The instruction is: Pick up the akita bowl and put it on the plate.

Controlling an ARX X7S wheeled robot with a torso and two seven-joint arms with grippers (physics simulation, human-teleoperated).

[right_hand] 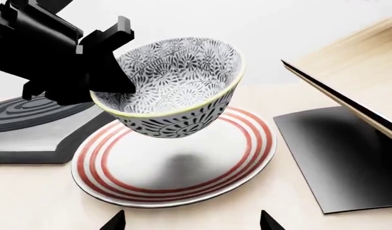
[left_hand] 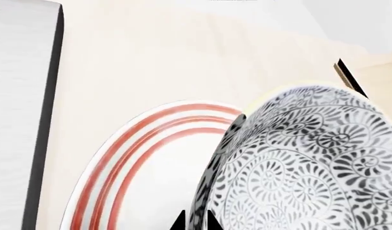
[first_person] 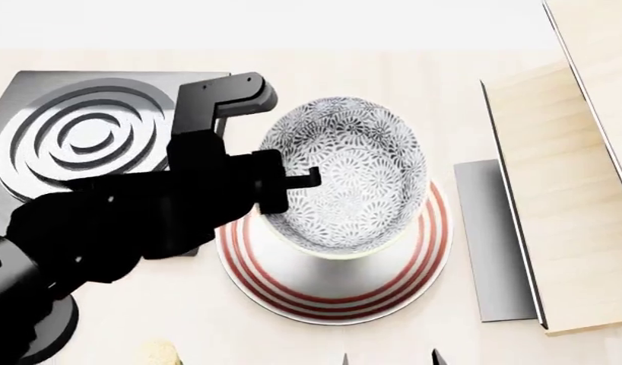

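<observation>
The akita bowl (first_person: pixel 352 171) (right_hand: pixel 177 81) (left_hand: pixel 311 163), white with a dense dark floral pattern and a pale rim, hangs tilted in the air above the plate (first_person: pixel 337 285) (right_hand: pixel 177 167) (left_hand: pixel 144 158), a white plate with red rings. My left gripper (first_person: pixel 280 182) (left_hand: pixel 196 223) is shut on the bowl's near-left rim, one finger inside and one outside the wall. A shadow lies on the plate under the bowl. My right gripper (right_hand: pixel 190 221) (first_person: pixel 389 357) stands open near the table's front edge, in front of the plate, with nothing between its fingers.
A grey square burner (first_person: pixel 83 133) with concentric rings sits at the back left, partly behind my left arm. A light wooden board (first_person: pixel 560 198) over a dark grey sheet (first_person: pixel 489 243) lies at the right. A small yellowish object (first_person: pixel 159 353) shows at the front left.
</observation>
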